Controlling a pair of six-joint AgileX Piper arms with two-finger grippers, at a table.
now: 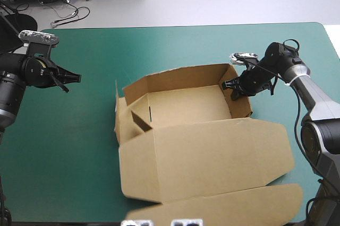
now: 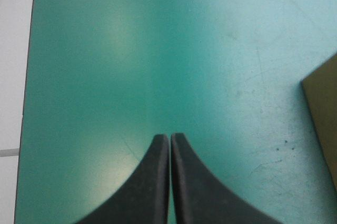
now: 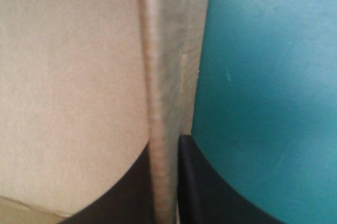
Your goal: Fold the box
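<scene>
Left gripper: black fingers pressed together with nothing between them, held over the bare teal-green cover near the table's left edge. I judge it parked clear so the other arm can work.
Box relative to left gripper: well apart. In the left wrist view only a brown corner shows, ahead of the fingers and off to one side.
Box: mid-table, an open tray with the back and side walls raised (the left side looks only loosely tucked). Its lid lies flat toward the near edge.
Right wall: upright, running from the tray's far right corner toward the lid.
Right gripper: fingers pinched on that wall's top edge, one inside the tray and one outside over the cover. It is likely steadying the wall or pressing its fold.
Box relative to right gripper: the board's edge runs straight between the fingers, touching both.
</scene>
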